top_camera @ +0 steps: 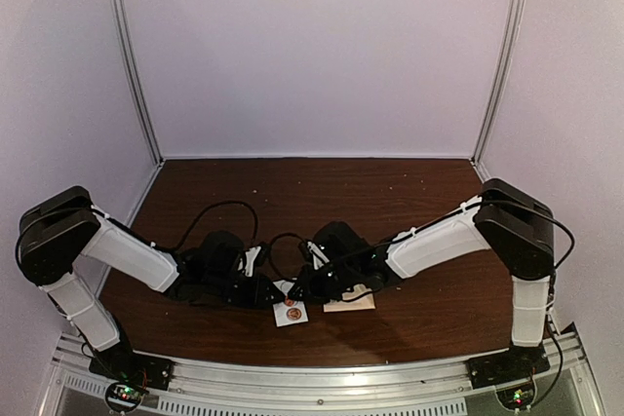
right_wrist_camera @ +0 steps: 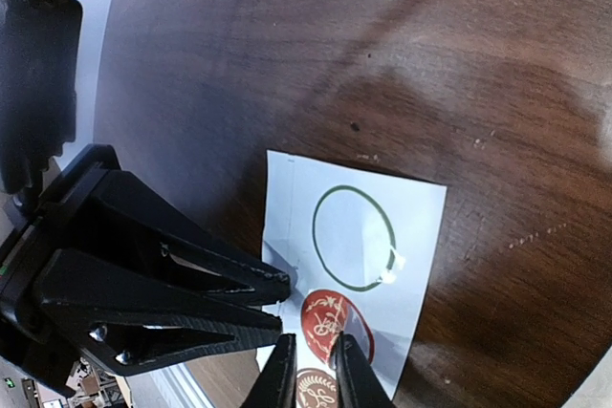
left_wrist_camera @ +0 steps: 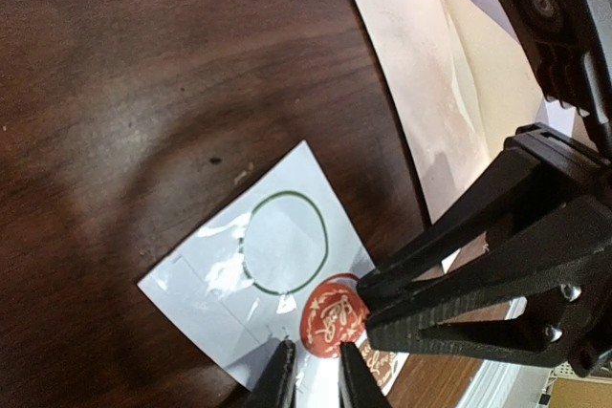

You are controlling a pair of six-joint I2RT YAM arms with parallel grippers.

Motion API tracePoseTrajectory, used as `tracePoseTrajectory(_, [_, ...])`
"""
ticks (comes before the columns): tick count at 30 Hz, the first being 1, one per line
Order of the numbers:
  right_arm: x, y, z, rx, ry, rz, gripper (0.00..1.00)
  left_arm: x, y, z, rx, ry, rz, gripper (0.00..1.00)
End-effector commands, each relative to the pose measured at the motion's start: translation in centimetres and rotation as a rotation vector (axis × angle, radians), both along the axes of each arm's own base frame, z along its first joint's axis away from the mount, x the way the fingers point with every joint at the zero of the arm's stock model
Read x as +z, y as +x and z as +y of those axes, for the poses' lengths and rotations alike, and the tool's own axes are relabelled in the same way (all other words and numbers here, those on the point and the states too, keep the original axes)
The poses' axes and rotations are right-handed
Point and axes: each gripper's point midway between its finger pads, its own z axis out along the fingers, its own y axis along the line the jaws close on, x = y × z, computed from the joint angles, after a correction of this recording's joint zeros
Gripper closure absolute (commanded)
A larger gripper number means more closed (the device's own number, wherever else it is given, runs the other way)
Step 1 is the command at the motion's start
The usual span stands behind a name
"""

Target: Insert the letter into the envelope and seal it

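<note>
Sticker sheet point(left_wrist_camera: 220, 284) worked by both: left gripper point(left_wrist_camera: 315, 381) nearly closed at its edge, probably steadying it, right gripper point(right_wrist_camera: 314, 375) nearly closed at red seal point(right_wrist_camera: 330, 320) for peeling, grips unclear.

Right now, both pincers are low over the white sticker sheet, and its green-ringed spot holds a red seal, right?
No: the green-ringed spot is empty; the red seal sits just outside it, as the right wrist view shows. The left pincer and right pincer are indeed low over the white sticker sheet.

Sticker sheet point(top_camera: 290, 314) lies left of the envelope point(top_camera: 351, 305).
</note>
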Motion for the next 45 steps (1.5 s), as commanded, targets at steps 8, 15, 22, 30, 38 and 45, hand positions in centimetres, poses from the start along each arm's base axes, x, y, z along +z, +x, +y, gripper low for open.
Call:
tracePoseTrajectory(8, [-1.0, 0.0, 0.1, 0.002, -0.04, 0.001, 0.87, -0.4, 0.1, 0.1, 0.003, 0.003, 0.005, 0.83])
tracePoseTrajectory(15, [-1.1, 0.2, -0.1, -0.007, -0.057, -0.009, 0.86, -0.3, 0.1, 0.1, 0.002, 0.0, 0.004, 0.83])
tracePoseTrajectory(22, [-1.8, 0.5, -0.1, -0.014, -0.074, -0.009, 0.97, -0.4, 0.1, 0.1, 0.003, 0.001, 0.005, 0.83])
tracePoseTrajectory(30, [-1.0, 0.6, 0.2, -0.01, -0.05, -0.028, 1.0, -0.5, 0.1, 0.3, 0.007, 0.006, 0.007, 0.83])
tracePoseTrajectory(38, [5.3, -0.1, 2.3, 0.027, 0.237, -0.054, 1.0, -0.5, 0.0, 0.6, 0.02, 0.013, 0.009, 0.83])
tracePoseTrajectory(45, [4.7, -0.1, 1.8, 0.009, 0.225, -0.045, 1.0, 0.0, 0.1, 0.9, 0.034, 0.008, -0.012, 0.83])
